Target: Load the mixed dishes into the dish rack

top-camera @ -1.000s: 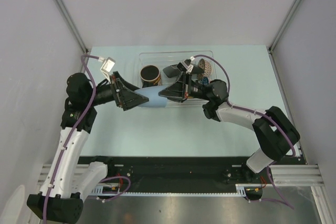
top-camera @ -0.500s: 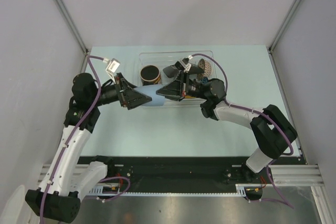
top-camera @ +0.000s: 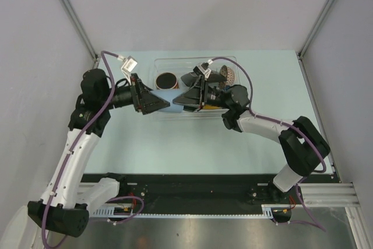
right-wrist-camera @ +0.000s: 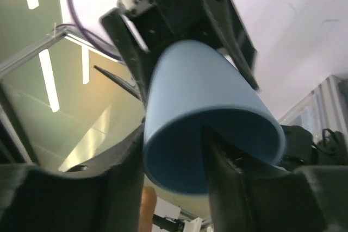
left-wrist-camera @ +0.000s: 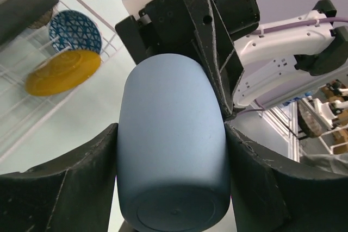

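Where overhead blurs, wrist views show left hand point(left-wrist-camera: 171, 139) gripping small light-blue cup point(left-wrist-camera: 174, 96), right hand point(right-wrist-camera: 173, 150) spread.

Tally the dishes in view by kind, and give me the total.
Bowls: 2 (cream-pink patterned bowl, blue patterned bowl)
Cups and mugs: 2 (small light-blue cup, dark mug)
Saucers: 1 (yellow saucer)
Plates: 1 (black plate)
Total: 6

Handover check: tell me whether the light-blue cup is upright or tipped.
Tipped on its side: the light-blue cup is held level, base toward the left gripper, open mouth toward the right gripper.
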Robot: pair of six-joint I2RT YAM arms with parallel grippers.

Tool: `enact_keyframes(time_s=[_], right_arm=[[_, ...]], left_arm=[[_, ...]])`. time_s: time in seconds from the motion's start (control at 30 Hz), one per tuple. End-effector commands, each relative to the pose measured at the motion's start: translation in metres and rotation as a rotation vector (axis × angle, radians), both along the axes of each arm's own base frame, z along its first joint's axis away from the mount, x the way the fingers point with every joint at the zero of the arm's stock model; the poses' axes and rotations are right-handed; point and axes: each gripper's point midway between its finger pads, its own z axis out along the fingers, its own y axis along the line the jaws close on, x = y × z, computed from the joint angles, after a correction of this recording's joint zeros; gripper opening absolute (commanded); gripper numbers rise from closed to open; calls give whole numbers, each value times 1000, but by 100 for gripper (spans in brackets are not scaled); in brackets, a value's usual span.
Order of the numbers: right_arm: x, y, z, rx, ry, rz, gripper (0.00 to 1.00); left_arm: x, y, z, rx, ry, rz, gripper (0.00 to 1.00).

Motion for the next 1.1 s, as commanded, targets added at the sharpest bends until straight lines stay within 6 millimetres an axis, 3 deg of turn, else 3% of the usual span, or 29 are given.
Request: enact_keyframes(time_s=[0.0, 0.03, 0.07, 0.1, 0.13, 0.17, 0.2, 0.23, 0.27, 0.33, 0.37, 0.4, 0.43, 0.47, 0.57, 0.6, 0.63, 0.7, 0.8, 1.07], right_arm=[[9, -16, -6, -158, -131, -65, 59], [10, -26, -5, -191, -160, -89, 66], [23, -38, -13, -243, -153, -132, 70], [32, -47, -39, -356, -140, -162, 75], [30, -63, -34, -384, -166, -204, 84], [46, -83, -40, -431, -155, -276, 86], [46, -97, -57, -512, -163, -301, 87], [47, -109, -59, -540, -161, -332, 88], [45, -125, -47, -544, -204, -397, 89], [48, -152, -58, -620, -184, -471, 89], [45, -163, -49, -629, -210, -541, 89], [45, -171, -53, -659, -192, -574, 89], [43, -176, -51, -670, -215, -605, 89], [40, -182, -45, -674, -235, -655, 89], [36, -191, -46, -685, -230, -713, 88], [32, -193, -46, -685, -236, -726, 89], [32, -195, -48, -690, -231, -739, 88], [31, -198, -55, -701, -220, -747, 88], [31, -198, -62, -708, -204, -738, 88], [32, -199, -71, -701, -186, -725, 88]], left_arm=[[7, 6, 26, 79, -129, 26, 0], [10, 7, 36, 89, -152, 40, 0], [14, 8, 36, 104, -151, 47, 0], [15, 10, 33, 129, -129, 53, 0], [25, 11, 38, 156, -158, 61, 0], [35, 15, 36, 191, -165, 96, 0], [39, 17, 28, 228, -126, 106, 0], [54, 19, 29, 266, -143, 121, 0], [62, 24, 16, 325, -95, 147, 0], [74, 24, 18, 375, -117, 145, 0], [86, 21, -3, 436, -67, 116, 0], [98, 27, -12, 522, -99, 140, 0], [101, 16, -10, 562, -136, 111, 0], [110, 14, -33, 636, -89, 92, 0], [126, 7, -46, 732, -118, 52, 0], [136, 3, -64, 761, -89, 17, 0], [141, 0, -61, 762, -102, 9, 0], [151, -4, -84, 803, -63, -39, 0], [160, -7, -102, 846, -57, -74, 0], [156, -11, -140, 926, -61, -106, 0]])
